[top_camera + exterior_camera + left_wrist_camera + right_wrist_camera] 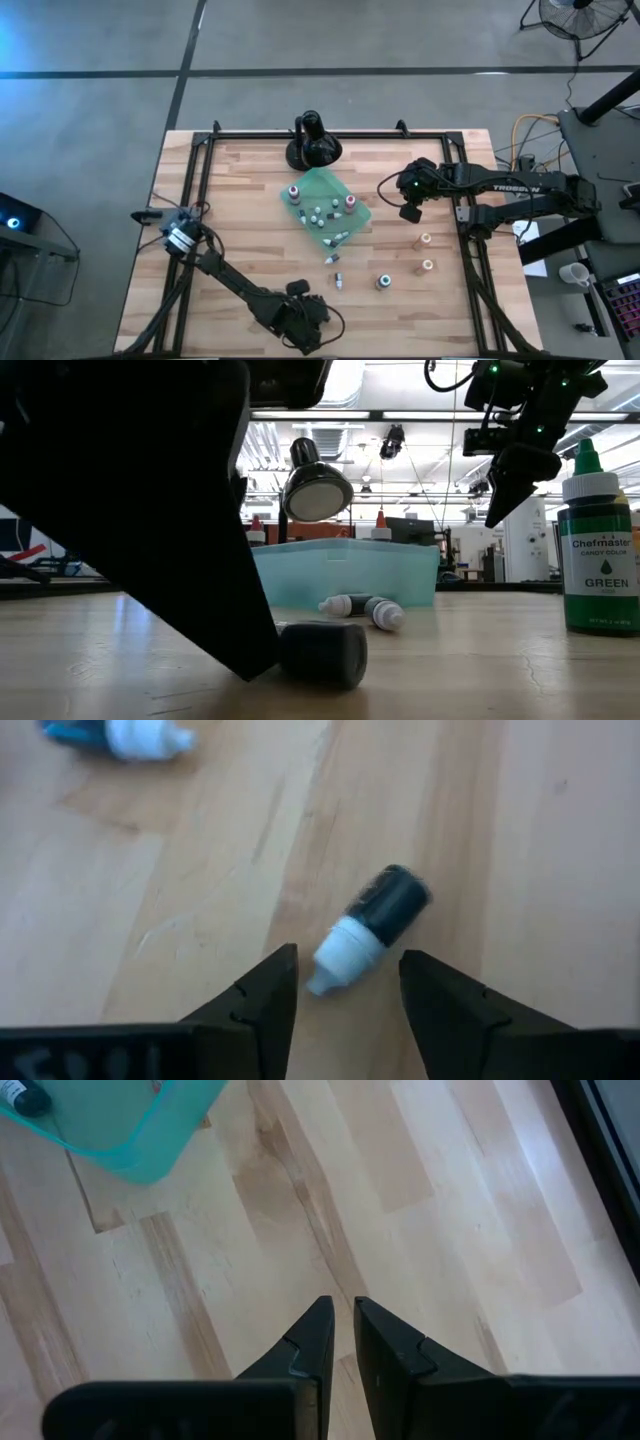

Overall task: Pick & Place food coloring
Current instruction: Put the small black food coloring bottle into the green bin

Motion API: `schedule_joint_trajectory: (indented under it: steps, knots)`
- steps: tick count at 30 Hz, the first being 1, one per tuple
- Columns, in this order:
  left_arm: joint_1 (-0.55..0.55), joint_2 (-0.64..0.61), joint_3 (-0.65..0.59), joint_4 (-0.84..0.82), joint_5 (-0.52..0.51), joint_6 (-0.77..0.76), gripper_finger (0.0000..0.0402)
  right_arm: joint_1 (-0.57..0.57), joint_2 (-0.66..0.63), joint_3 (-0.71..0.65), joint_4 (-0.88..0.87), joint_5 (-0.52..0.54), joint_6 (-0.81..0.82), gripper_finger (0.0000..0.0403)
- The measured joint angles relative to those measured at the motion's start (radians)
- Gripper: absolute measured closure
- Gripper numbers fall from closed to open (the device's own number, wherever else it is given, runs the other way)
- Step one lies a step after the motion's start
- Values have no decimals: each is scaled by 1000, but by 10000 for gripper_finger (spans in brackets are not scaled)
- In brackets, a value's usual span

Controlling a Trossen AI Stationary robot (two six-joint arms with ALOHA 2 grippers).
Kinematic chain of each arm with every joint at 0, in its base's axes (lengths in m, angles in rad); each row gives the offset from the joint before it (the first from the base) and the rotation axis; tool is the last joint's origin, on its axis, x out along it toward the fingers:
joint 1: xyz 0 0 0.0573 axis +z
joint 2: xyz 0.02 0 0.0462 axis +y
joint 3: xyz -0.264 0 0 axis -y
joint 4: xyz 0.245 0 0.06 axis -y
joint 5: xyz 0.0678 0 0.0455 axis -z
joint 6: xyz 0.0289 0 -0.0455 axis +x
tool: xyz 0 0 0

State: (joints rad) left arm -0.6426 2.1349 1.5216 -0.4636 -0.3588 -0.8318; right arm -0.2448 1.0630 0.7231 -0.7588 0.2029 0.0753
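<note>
Teal tray (322, 185) with bottles (294, 192), mid-table (240, 200)

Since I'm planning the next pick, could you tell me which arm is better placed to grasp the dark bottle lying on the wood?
Left. The left gripper is open, the dark white-capped bottle just beyond its fingertips.

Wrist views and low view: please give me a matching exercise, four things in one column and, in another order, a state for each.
Things:
1. left tool
2. right tool
3. green bottle
4. teal tray

States:
a. stands upright on the table
b. shut, above bare table
c. open, a dark bottle lying before it
d. holds several small bottles

Pairs: 1-c, 2-b, 3-a, 4-d
</note>
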Motion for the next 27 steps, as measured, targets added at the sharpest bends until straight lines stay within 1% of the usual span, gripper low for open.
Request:
schedule_joint_trajectory:
  steps: [2, 7, 13, 16, 21, 27]
  knots:
    - [1, 0, -5, 28, 3, 27, 250, 0, 0, 0, 0, 0, 0, 365]
    - [6, 0, -7, 29, 3, 74, 250, 0, 0, 0, -6, 0, 0, 365]
    - [8, -2, -18, 35, 9, 57, 252, 0, 0, 0, -23, 0, 0, 365]
    - [10, -4, -20, 35, 31, 51, 262, 0, 0, 0, -23, 0, 1, 365]
    - [11, -4, -21, 38, 34, 55, 288, 0, 0, -6, -22, 0, 3, 365]
    - [11, -4, -22, 89, 61, 61, 309, 0, 0, -16, -20, 0, 4, 365]
